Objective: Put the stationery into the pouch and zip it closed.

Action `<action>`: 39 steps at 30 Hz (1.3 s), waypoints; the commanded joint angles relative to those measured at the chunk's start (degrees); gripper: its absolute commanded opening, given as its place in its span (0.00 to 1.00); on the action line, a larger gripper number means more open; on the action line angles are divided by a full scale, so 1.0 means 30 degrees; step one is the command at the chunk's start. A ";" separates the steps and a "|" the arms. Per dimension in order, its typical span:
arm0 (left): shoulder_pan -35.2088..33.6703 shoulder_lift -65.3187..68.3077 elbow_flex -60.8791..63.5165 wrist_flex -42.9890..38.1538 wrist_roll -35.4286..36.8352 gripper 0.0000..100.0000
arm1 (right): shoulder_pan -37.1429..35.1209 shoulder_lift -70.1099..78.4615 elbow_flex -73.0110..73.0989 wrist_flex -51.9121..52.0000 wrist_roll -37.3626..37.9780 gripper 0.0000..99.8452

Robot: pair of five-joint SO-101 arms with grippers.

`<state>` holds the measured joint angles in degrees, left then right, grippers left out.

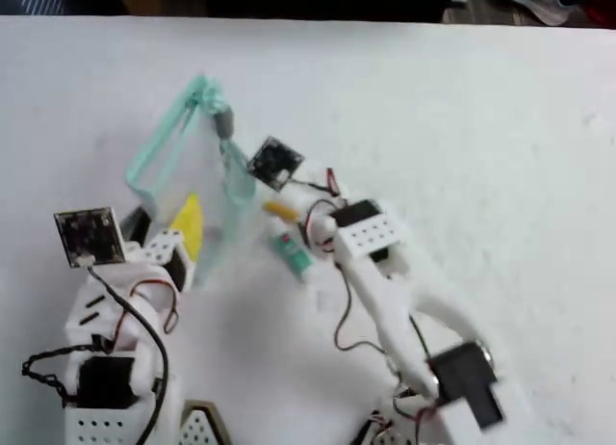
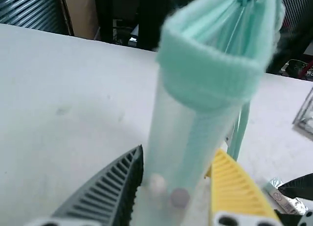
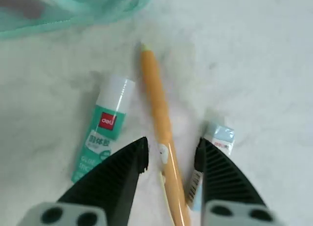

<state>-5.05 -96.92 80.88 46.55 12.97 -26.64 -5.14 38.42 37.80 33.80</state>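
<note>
A clear plastic pouch (image 1: 189, 156) (image 2: 205, 84) (image 3: 73, 6) with mint-green fabric edging is pinched at one end between the fingers of the left tool (image 2: 178, 152). It rises tilted from the white counter (image 1: 481, 127). Its green edges are spread apart, and a grey zip pull sits near the far corner.

Three items lie flat on the counter just beside the pouch. A glue stick (image 1: 292, 252) (image 3: 103, 133) has a white cap and a teal label. An orange pen (image 1: 279, 210) (image 3: 161, 133) lies next to it, tip toward the pouch. A white eraser (image 3: 212, 157) in a pale blue sleeve lies just beside the pen, on the side away from the glue stick.
</note>
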 commanded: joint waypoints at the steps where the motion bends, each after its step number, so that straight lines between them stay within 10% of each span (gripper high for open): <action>1: -0.0278 -0.0161 -0.0176 -0.0557 0.0264 0.22 | -0.0044 0.1040 -0.0352 -0.1011 0.0234 0.17; 39: -0.0220 -0.0161 -0.0147 -0.0527 0.0264 0.22 | 0.2271 0.3209 -0.1670 -0.0249 0.2198 0.02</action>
<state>-5.05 -96.92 80.88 46.55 12.97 -21.45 5.23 34.37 36.75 39.78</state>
